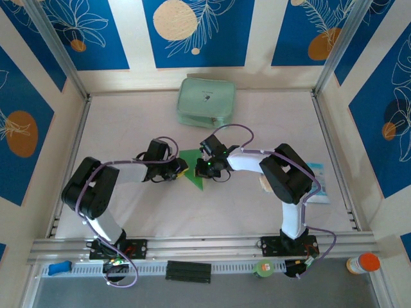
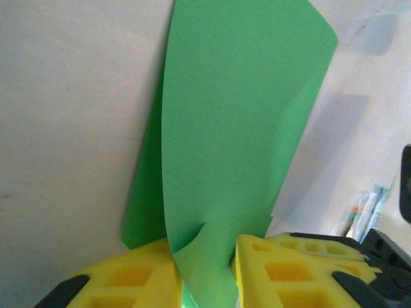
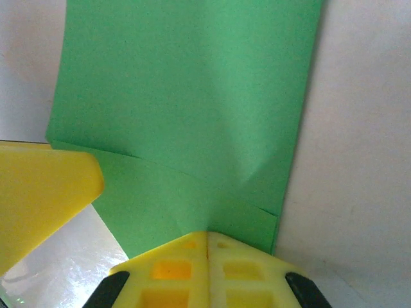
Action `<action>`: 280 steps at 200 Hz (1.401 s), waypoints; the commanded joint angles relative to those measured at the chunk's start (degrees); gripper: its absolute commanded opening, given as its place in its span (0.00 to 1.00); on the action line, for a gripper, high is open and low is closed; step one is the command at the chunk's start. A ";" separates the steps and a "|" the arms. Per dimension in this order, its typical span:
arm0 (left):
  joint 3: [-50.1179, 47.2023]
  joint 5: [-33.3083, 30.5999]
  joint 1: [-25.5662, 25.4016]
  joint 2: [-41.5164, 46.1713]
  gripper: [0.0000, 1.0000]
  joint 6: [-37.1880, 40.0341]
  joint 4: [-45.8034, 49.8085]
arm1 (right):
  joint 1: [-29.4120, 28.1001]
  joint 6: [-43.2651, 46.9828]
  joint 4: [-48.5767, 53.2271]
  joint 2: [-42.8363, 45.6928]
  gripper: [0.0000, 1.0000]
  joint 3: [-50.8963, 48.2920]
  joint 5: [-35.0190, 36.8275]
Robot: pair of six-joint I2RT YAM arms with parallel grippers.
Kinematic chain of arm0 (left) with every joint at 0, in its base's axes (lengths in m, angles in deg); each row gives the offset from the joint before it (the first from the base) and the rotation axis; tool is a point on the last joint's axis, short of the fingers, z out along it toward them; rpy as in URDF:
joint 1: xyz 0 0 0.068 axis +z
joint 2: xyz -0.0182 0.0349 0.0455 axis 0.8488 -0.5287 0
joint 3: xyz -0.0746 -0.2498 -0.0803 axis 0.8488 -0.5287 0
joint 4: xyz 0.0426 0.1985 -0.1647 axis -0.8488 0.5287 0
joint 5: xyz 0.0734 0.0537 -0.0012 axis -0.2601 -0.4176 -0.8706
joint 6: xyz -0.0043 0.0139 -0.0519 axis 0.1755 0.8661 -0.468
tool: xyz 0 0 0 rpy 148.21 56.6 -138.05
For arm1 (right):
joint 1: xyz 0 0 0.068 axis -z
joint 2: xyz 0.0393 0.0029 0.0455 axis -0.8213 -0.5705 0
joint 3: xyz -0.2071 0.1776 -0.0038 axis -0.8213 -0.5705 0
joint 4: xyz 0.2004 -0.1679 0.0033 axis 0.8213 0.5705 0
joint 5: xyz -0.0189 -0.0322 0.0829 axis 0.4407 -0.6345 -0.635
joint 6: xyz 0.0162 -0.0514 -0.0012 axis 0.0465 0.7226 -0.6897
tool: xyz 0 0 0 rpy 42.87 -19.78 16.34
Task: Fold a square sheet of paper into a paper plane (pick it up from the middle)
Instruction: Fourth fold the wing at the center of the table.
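Two robot arms reach toward each other over a pale table (image 1: 160,205), and their grippers meet at a sheet of bright green paper (image 1: 192,163) near the middle of it; the left gripper (image 1: 182,168) is at the paper's left side and the right gripper (image 1: 204,168) at its right side, with the paper between them; from the left wrist, the left gripper (image 2: 204,269) shows two yellow fingers (image 2: 128,282) set a little apart, with a strip of the paper (image 2: 237,128) bunched in the narrow gap, and it is still closing on the sheet; beyond the fingers the paper rises in a curl, one side bowed upward and its far corner lifted off the table; from the right wrist, the right gripper (image 3: 207,247) has its yellow fingers pressed tightly together, only a thin seam between them, and their tips sit at the near edge of the paper (image 3: 186,96); I cannot tell whether any paper is caught in that seam; a curved flap lies doubled over along this near edge, and a soft dent shows higher up the sheet; a yellow finger (image 3: 45,192) of the left gripper overlaps the paper's left corner; a pale mint pouch (image 1: 205,101) lies at the far side of the table, well apart from the paper; a small packet (image 1: 320,183) lies by the right wall.
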 commanded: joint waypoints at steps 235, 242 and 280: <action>2.52 -10.87 -3.87 8.96 0.04 -5.24 9.25 | -15.98 35.90 -20.25 10.28 0.40 -13.35 31.97; 2.52 -10.85 -3.87 9.06 0.04 -5.41 9.25 | -16.17 36.08 -20.62 9.54 0.40 -12.93 32.19; 2.51 -10.61 -3.87 9.60 0.08 -6.13 9.17 | -16.56 37.21 -22.94 7.06 0.38 -12.69 34.14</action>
